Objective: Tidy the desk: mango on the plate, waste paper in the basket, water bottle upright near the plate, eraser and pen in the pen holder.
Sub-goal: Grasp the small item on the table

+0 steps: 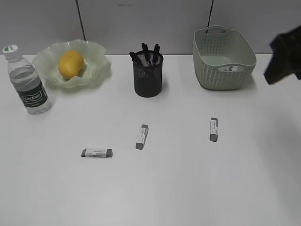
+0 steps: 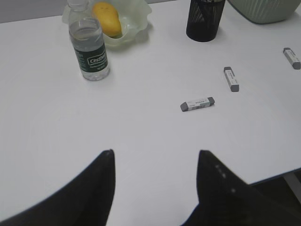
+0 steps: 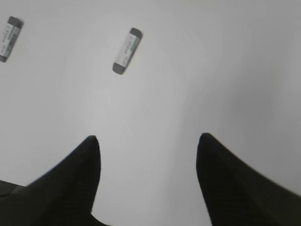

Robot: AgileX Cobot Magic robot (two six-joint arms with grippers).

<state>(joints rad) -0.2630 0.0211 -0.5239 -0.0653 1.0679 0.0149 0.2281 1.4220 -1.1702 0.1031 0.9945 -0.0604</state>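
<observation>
Three erasers are left on the desk point(image 1: 150, 188), nearer than the pen holder point(image 1: 148, 75). The right eraser point(image 3: 127, 51) is seen ahead and left of the right gripper point(image 3: 146, 141), its long axis slanted up-right; that arm is judged nearer. The left eraser point(image 2: 197, 103) lies crosswise, ahead and right of the left gripper point(image 2: 155, 157). Both jaws are spread wide, holding nothing.

grey wall panels point(image 1: 141, 23) behind, dark seams between them
</observation>
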